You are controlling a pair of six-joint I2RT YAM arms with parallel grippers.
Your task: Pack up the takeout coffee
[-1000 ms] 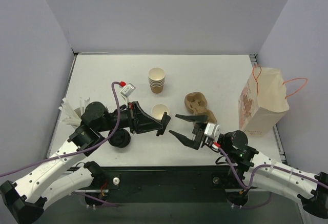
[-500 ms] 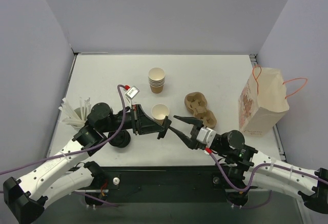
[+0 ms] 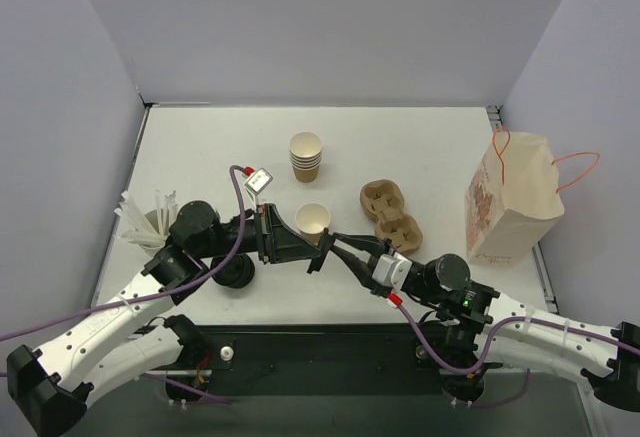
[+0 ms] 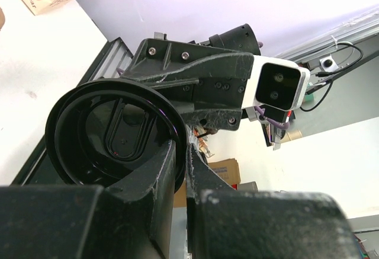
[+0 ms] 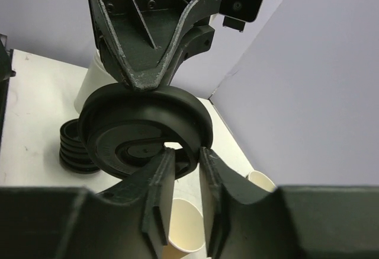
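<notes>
The paper cup (image 3: 313,217) stands upright near the middle of the bench (image 3: 200,147). It is open on top and white inside. Its black lid (image 5: 142,134) is not on it. The lid is up in the air, just beside the cup at about 5 o'clock, tipped up on its edge.

The left claw (image 4: 180,152) holds the lid. It pinches the rim between its two fingers. The right claw (image 5: 186,155) comes at the lid from the other side. Its fingers are narrow, one on each side of the lid's edge. I cannot tell if they squeeze the lid or only sit around it.

At 12 o'clock from the cup is a stack of tan cups (image 3: 306,157), a little way off. At 3 o'clock, near the cup, lies a brown cup carrier (image 3: 390,212). Farther out at 3 o'clock stands a paper bag (image 3: 510,207) with orange handles. At 8 o'clock is a small pile of black lids (image 3: 236,273), partly under the left arm. At 9 o'clock, by the bench edge, is a bunch of white sticks (image 3: 140,219).
</notes>
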